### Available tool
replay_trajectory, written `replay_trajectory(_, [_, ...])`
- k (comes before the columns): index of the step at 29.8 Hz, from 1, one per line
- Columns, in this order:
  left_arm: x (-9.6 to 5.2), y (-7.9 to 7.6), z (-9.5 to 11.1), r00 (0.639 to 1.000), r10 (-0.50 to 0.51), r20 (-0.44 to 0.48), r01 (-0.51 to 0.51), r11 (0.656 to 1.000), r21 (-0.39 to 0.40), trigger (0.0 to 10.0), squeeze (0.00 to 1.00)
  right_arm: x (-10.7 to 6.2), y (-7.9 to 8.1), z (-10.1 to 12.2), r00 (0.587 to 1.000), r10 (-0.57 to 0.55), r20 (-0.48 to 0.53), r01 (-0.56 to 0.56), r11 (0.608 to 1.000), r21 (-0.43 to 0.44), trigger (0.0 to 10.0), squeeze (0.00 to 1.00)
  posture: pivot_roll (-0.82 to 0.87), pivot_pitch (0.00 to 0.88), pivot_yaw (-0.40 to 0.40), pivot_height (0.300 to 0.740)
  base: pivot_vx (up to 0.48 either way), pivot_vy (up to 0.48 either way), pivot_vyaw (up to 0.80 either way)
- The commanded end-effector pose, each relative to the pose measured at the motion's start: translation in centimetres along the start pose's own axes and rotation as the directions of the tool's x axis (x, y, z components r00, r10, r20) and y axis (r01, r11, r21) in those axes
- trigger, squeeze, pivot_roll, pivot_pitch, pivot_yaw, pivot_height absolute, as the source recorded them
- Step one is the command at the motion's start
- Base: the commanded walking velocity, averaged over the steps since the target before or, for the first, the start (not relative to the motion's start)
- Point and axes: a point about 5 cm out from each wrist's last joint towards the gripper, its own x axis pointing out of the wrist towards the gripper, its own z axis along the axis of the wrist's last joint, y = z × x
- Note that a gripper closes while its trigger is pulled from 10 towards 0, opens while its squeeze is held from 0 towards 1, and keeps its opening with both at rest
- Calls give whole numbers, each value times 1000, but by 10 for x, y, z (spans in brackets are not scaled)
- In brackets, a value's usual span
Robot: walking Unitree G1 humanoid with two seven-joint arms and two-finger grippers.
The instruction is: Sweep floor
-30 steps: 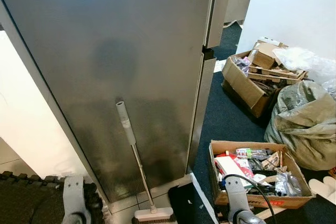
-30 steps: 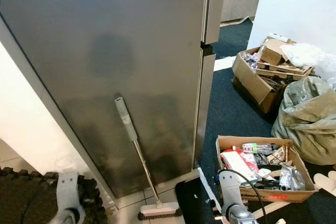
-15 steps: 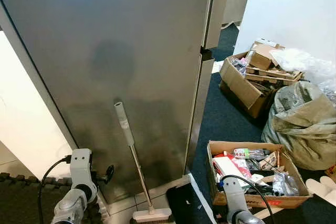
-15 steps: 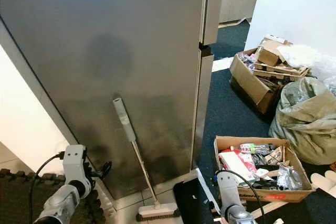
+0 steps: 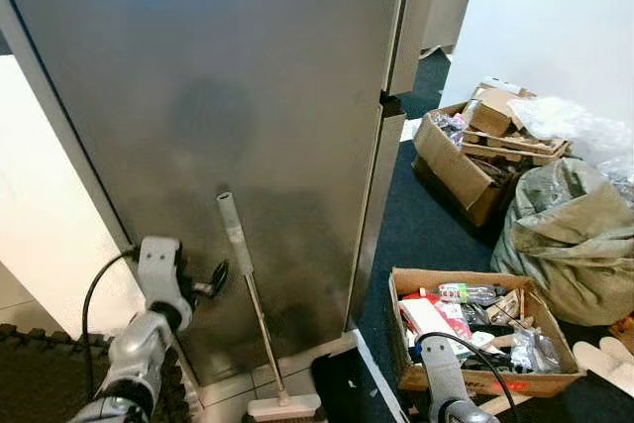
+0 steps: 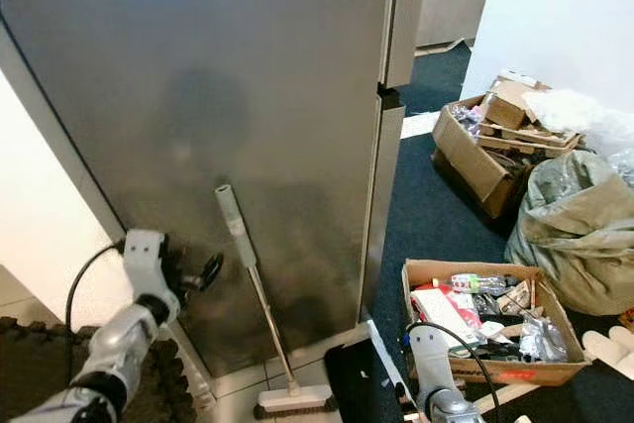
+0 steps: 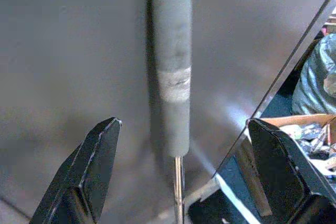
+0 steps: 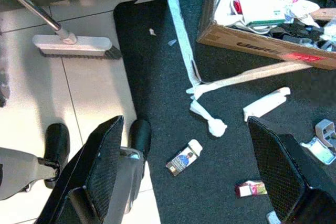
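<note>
Left eye view: my left gripper (image 5: 216,277), fingers spread, hangs just beside the broom (image 5: 238,235), which leans on the grey fridge (image 5: 248,96) at lower centre. Sweeping not begun; litter (image 8: 181,160) lies on dark carpet (image 8: 157,77). My right gripper (image 8: 184,166) hangs open, idle.

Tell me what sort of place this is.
Probably a kitchen corner in a home that is mid-clearout: a tall grey steel fridge stands on white tile, a metal-handled broom leans on it, and open cardboard boxes of clutter and a stuffed grey sack sit on dark carpet.
</note>
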Motion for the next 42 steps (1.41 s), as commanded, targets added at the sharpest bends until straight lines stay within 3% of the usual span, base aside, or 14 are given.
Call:
replay_trajectory(1, [1,3,1,999,29,-12,-29,999,37,10000,0,0,-1,-2,1000,1,-11,-1,1000,-13,10000,0,-18,0,-9,740,0,0,0])
replay_trajectory(15, [15,4,16,992,128,-19,-124,983,134,10000,0,-2,-5,-8,1000,0,-14,0,1000,-25,10000,0,-41,22,-16,740,0,0,0])
replay_trajectory(27, [23,-6,23,994,105,12,-105,989,104,10000,0,-4,-7,-18,1000,5,-19,-5,999,-36,10000,0,-65,97,-12,740,0,0,0])
replay_trajectory(32, [24,4,31,985,167,50,-170,984,61,10000,0,-6,-8,-27,1000,17,-25,-19,998,-58,10000,0,-88,159,-19,740,0,0,0])
replay_trajectory(42, [33,5,54,976,162,143,-161,987,-21,10000,0,-5,-3,-20,999,47,8,-46,995,-91,10000,0,-112,208,-24,740,0,0,0])
